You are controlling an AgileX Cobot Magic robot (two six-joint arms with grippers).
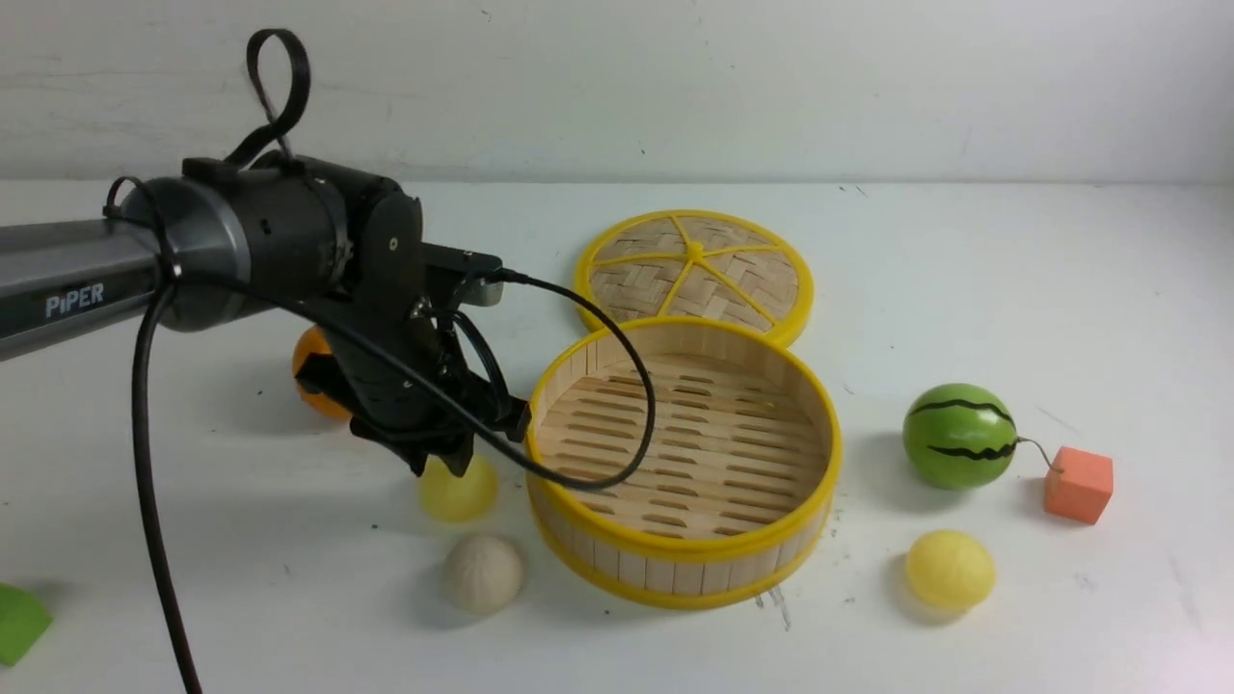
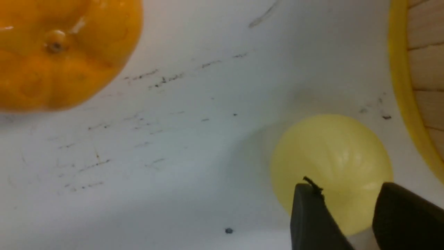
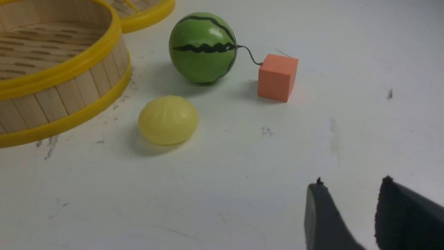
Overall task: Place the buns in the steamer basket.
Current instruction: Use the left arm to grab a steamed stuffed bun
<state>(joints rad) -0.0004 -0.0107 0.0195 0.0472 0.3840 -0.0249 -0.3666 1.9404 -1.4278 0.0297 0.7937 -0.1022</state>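
Your left gripper (image 2: 345, 185): jaws parted over a yellow bun (image 2: 329, 149), dome up. Your right gripper (image 3: 352, 181): parted, empty. Your basket (image 1: 675, 551): mouth up.

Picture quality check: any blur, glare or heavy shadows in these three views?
Front view: even light, soft shadow beside the watermelon ball, mild grain. Left wrist view: the tangerine is close and soft-edged, with a glare streak. Right wrist view: sharp, one small highlight on the watermelon ball.
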